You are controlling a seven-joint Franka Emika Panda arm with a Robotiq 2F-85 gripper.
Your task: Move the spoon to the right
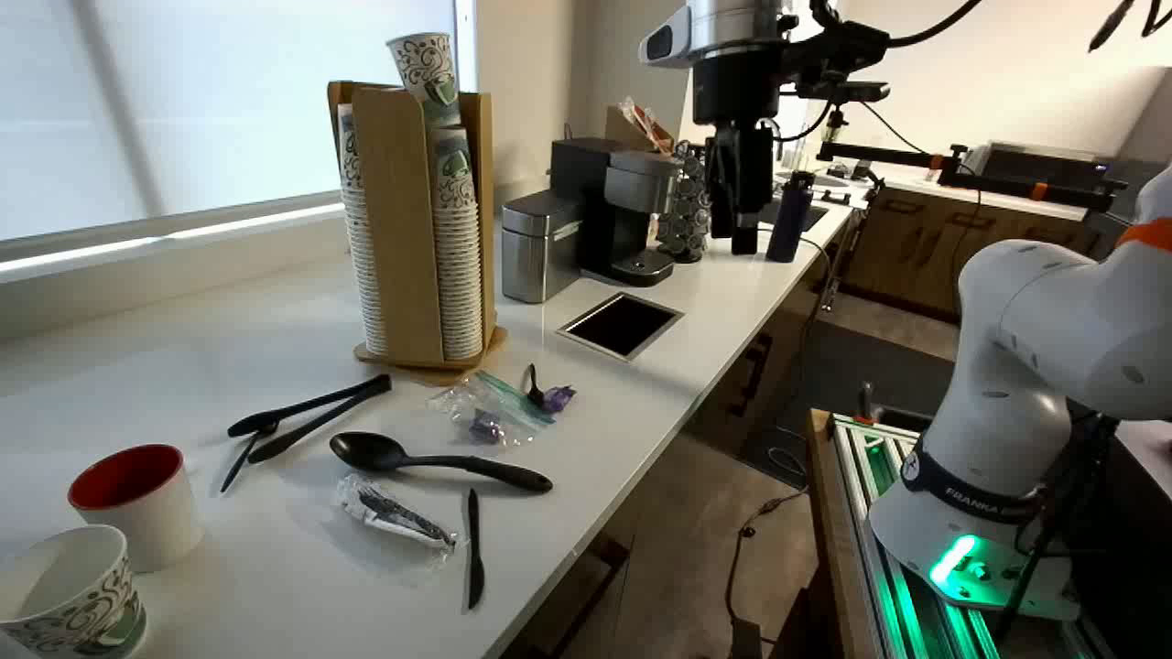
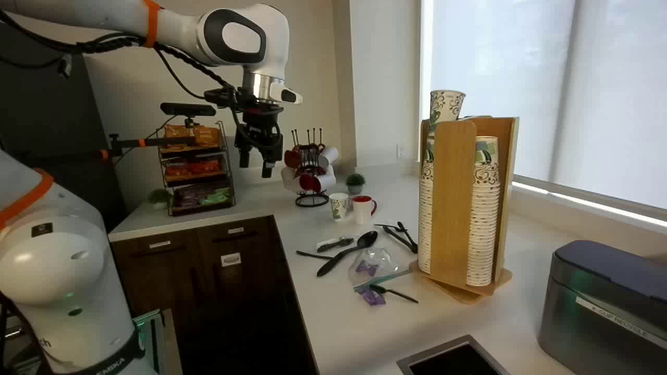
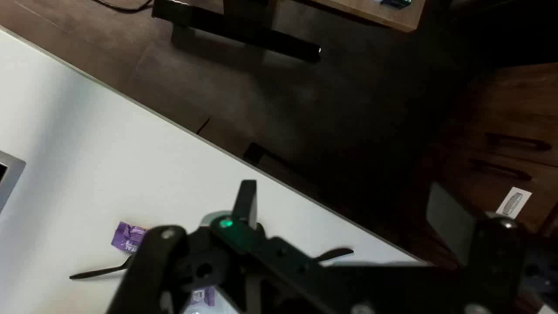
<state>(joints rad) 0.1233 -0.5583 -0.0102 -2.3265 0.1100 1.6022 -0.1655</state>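
Observation:
The spoon (image 1: 430,460), all black with a broad oval bowl and long handle, lies flat on the white counter (image 1: 275,604). It also shows in an exterior view (image 2: 341,255). In the wrist view it is mostly hidden behind the gripper; a dark tip beside one finger may be its handle. My gripper (image 1: 734,236) hangs high in the air, apart from the spoon, pointing down. In an exterior view its two fingers (image 2: 255,165) are spread. In the wrist view the fingers (image 3: 348,209) are wide apart with nothing held between them.
Near the spoon lie black tongs (image 1: 316,416), a black knife (image 1: 474,549), a wrapped utensil (image 1: 389,517) and a plastic bag (image 1: 494,407). A tall cup holder (image 1: 398,238), a red-lined mug (image 1: 151,522) and a paper cup (image 1: 82,595) stand around. The counter edge (image 2: 294,281) runs close by.

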